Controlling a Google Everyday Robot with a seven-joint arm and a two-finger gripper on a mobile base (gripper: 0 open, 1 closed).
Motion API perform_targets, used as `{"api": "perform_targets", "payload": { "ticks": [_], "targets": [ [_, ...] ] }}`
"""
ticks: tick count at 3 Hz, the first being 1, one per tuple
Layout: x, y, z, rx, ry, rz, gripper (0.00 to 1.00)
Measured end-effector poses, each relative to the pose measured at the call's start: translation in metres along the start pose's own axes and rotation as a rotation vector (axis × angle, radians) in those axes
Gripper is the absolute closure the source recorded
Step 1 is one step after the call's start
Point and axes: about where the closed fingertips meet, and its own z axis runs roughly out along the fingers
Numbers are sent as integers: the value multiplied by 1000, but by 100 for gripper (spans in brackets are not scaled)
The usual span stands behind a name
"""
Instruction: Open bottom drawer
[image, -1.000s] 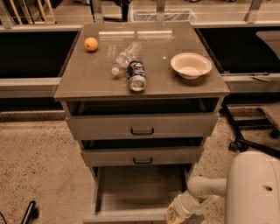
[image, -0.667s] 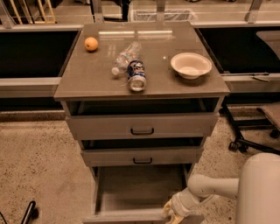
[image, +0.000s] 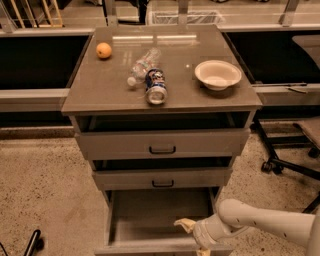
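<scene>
At the foot of the grey cabinet (image: 85, 150), over the front right corner of the bottom drawer (image: 145, 247), we find the gripper (image: 192, 234). Its pale tip reaches left above the drawer's front rim. It is wide open and has hold of nothing, though its lower part runs off the bottom edge. Behind it the white arm (image: 260, 220) stretches away to the right edge.

The bottom drawer stands pulled well out, its bare floor showing beneath the middle drawer (image: 195, 178). The middle drawer and the top drawer (image: 205, 143) each sit slightly forward, with a dark gap above each front.

Against the earlier views, we see the drawer as far out as it was, and the gripper higher and wider open by the front rim. The robot's white body, which filled the lower right corner a second ago, has drawn off to the right, so only a sliver of it remains and more of the arm shows.

On the surface (image: 110, 92) lie an orange (image: 104, 50), a clear bottle (image: 144, 65) on its side, a can (image: 156, 86) just beside it, and a white bowl (image: 217, 75). The bottom drawer's front face and pull are cut off by the lower edge.
</scene>
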Motion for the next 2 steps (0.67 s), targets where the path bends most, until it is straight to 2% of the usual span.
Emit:
{"api": "perform_targets", "payload": {
  "ticks": [2],
  "targets": [
    [-3, 1, -3, 12, -9, -12, 0]
  ]
}}
